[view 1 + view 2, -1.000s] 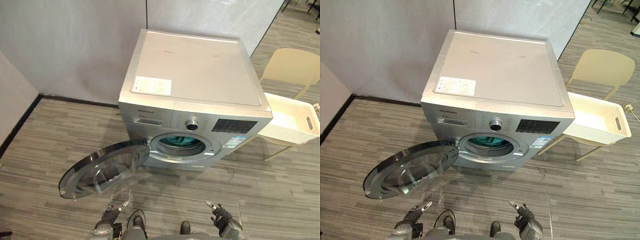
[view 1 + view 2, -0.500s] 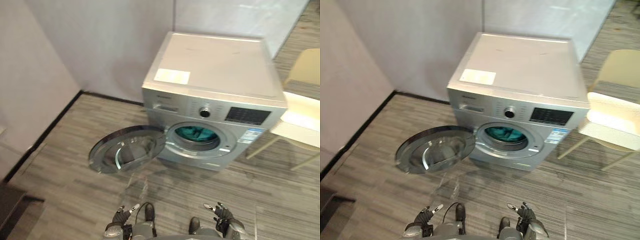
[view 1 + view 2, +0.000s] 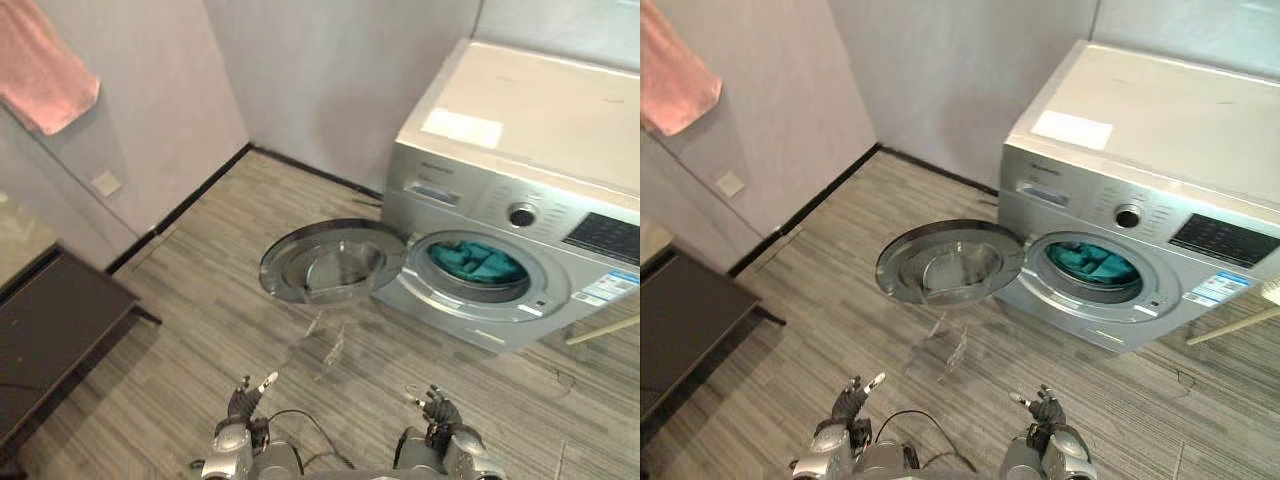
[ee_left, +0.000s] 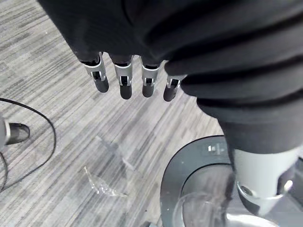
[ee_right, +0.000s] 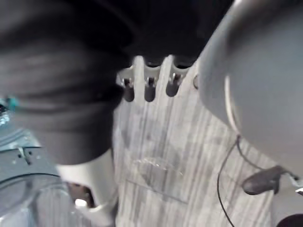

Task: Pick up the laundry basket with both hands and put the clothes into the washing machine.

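Observation:
The silver washing machine [image 3: 520, 130] stands at the right with its round door [image 3: 330, 262] swung open to the left. Teal clothes [image 3: 478, 262] lie inside the drum. My left hand [image 3: 243, 400] hangs low at the bottom of the view, over the floor, with its fingers [image 4: 125, 80] straight and nothing in them. My right hand [image 3: 436, 405] is low at the bottom right, also open and empty, its fingers [image 5: 150, 87] pointing at the floor. Both hands are well short of the machine.
A pink towel [image 3: 45, 75] hangs on the left wall above a wall socket [image 3: 105, 183]. A low black table [image 3: 50, 330] stands at the left. A pale chair leg [image 3: 605, 330] shows beside the machine at the right edge. Grey plank floor [image 3: 200, 300] lies between.
The camera has swung to the left: the machine now sits at the right, the chair and white basket have mostly left the picture, and the left wall, towel and black table have come in. Hands stay low and open.

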